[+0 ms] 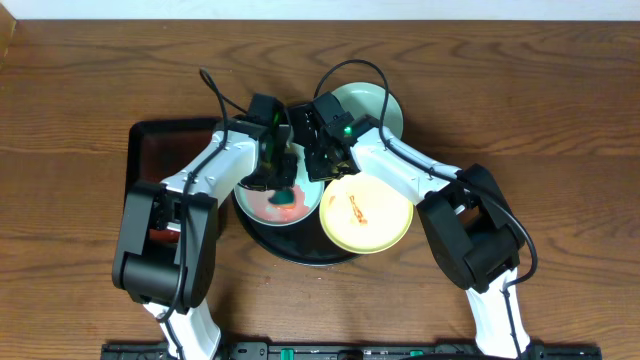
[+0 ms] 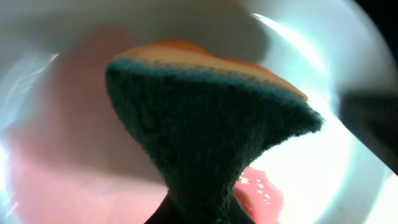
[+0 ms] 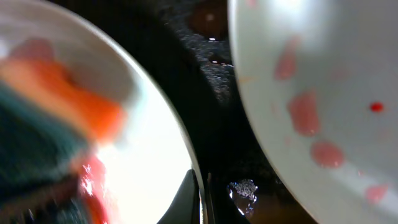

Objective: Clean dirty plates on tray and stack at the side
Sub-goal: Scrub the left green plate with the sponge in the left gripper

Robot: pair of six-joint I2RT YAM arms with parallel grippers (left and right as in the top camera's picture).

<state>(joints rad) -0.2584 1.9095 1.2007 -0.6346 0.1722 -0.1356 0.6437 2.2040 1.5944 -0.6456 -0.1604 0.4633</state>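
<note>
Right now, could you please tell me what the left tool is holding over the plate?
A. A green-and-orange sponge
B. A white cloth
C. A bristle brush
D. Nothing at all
A: the left wrist view shows a sponge with a dark green scouring face and an orange back, held by the left tool over the mint-green plate smeared with red sauce.

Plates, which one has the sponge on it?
The left green plate, under the sponge; the yellow plate and back green plate have none.
</note>
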